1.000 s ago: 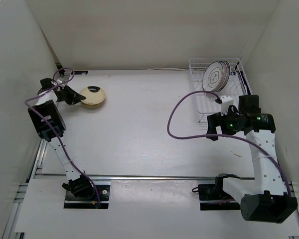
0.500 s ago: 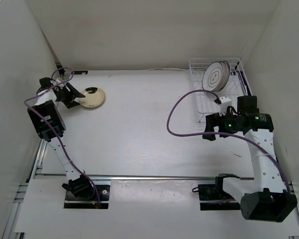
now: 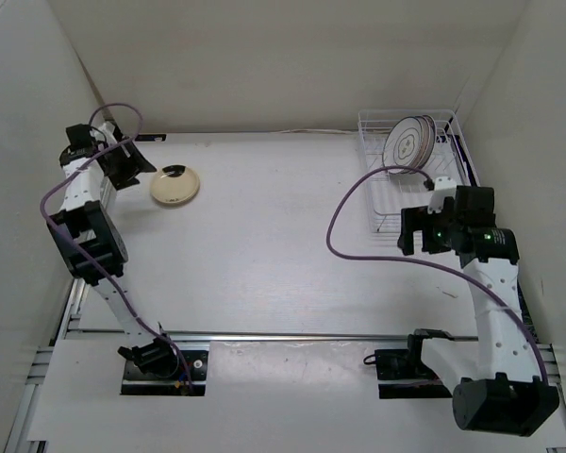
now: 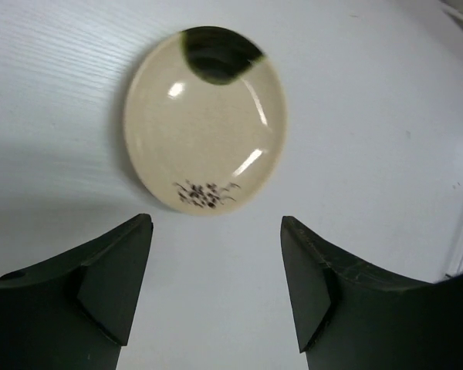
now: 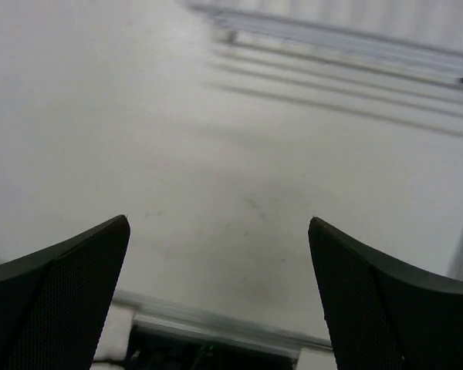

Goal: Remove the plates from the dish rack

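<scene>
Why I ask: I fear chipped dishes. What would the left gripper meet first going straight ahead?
Probably the tan plate, flat on the table ahead of the open left gripper; it may touch the table first.

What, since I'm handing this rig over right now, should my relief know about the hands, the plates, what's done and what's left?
Left hand: open, empty, just short of the tan plate, not touching it.
Right hand: open, empty, beside the near end of the dish rack.
Done: the tan plate lies flat on the table, far left.
The white plates stand on edge at the rack's far end; count unclear.
Left: lift those out and set them on the table.
</scene>
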Controlling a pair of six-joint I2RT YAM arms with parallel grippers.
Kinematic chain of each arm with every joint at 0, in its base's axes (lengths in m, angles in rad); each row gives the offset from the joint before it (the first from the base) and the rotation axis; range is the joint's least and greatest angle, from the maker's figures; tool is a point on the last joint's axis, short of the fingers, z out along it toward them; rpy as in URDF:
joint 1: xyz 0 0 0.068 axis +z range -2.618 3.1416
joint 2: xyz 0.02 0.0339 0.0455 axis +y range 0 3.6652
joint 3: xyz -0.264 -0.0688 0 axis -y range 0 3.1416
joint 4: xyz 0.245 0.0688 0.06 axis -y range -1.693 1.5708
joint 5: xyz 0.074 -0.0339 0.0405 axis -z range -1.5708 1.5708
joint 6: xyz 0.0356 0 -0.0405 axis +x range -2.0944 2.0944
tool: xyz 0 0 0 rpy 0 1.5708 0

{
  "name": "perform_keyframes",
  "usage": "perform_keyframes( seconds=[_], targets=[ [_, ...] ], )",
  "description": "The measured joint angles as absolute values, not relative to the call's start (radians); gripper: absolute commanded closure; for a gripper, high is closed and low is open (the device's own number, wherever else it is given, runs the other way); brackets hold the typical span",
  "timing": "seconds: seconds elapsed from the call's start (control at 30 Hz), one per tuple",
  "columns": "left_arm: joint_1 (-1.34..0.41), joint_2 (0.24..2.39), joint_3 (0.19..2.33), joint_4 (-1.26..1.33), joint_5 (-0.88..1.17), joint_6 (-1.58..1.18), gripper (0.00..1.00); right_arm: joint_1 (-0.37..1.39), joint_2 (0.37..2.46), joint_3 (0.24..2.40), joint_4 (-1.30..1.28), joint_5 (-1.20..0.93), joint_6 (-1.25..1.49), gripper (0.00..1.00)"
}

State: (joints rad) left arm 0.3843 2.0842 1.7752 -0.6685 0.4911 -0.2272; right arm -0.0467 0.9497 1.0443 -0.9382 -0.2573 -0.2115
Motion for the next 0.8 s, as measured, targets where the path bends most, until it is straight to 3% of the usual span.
perform_keyframes(
  seconds=[0.2, 0.33, 0.53, 0.57, 0.7, 0.8],
  targets=[
    [0.266, 1.671, 1.58, -0.657, 0.508, -0.108, 0.16, -0.088, 1.129, 1.141, -0.743, 0.012, -0.138, 0.0],
    [0.08, 1.377, 1.411, -0.643, 0.59, -0.031, 0.09, -0.098, 1.29, 1.287, -0.662, 0.047, -0.139, 0.0],
    [0.089, 1.187, 1.227, -0.688, 0.708, 0.06, 0.06, -0.11, 1.649, 1.66, -0.582, 0.032, -0.146, 0.0],
    [0.092, 1.184, 1.202, -0.693, 0.713, 0.068, 0.01, -0.112, 1.696, 1.708, -0.576, 0.027, -0.147, 0.03],
    [0.093, 1.186, 1.12, -0.731, 0.729, 0.095, 0.01, -0.113, 1.83, 1.848, -0.554, 0.01, -0.165, 0.23],
    [0.093, 1.185, 1.1, -0.754, 0.747, 0.112, 0.01, -0.11, 1.878, 1.885, -0.55, -0.006, -0.187, 0.43]
  ],
)
